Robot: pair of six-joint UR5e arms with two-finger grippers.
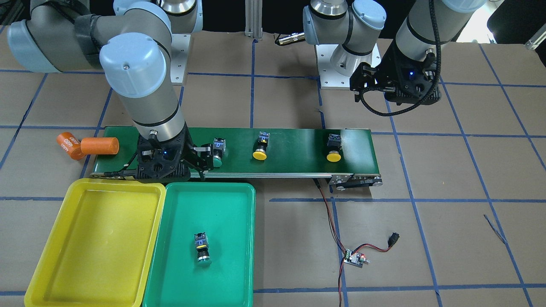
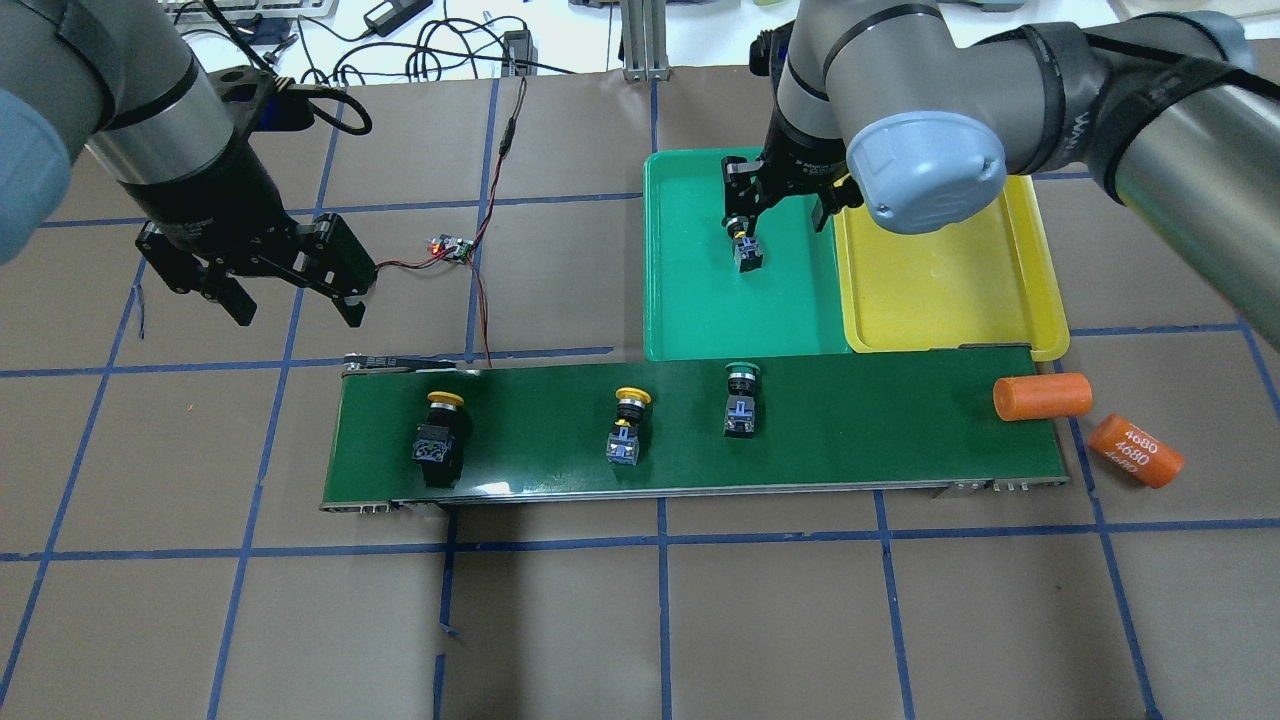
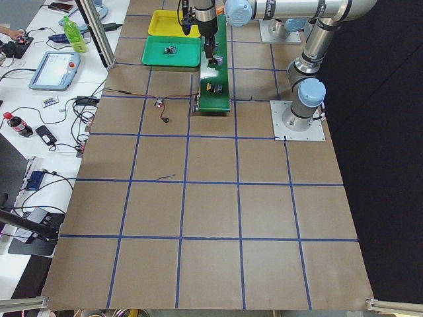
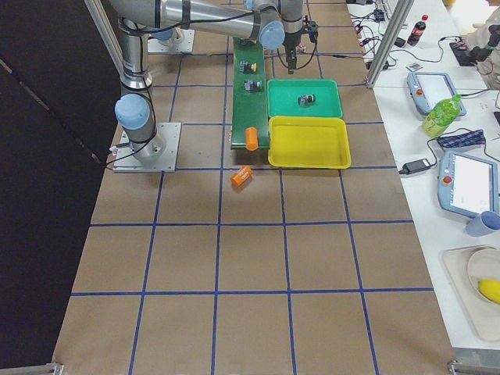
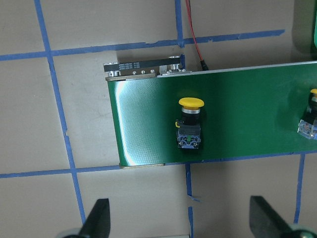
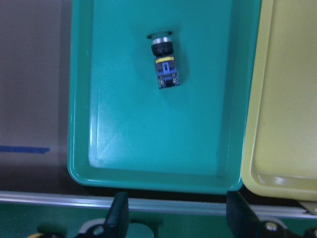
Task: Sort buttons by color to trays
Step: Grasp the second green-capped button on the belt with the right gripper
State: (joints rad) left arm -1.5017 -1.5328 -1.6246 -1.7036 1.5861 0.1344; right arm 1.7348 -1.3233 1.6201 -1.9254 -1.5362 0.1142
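Buttons on the belt [image 2: 880,430] run, from the left, a yellow button [image 2: 440,402], a second yellow button [image 2: 632,398] and a green button [image 2: 742,373], with my left gripper [image 2: 296,310] hanging wide open and empty beyond the belt's left end. Further right, the other green button [image 2: 747,252] lies in the green tray [image 2: 690,300], the yellow tray [image 2: 950,290] holds nothing, and my right gripper [image 2: 782,210] hangs spread and empty near the tray's edge. I judge the belt's green button is the piece in hand: the right gripper must drop around it and close.
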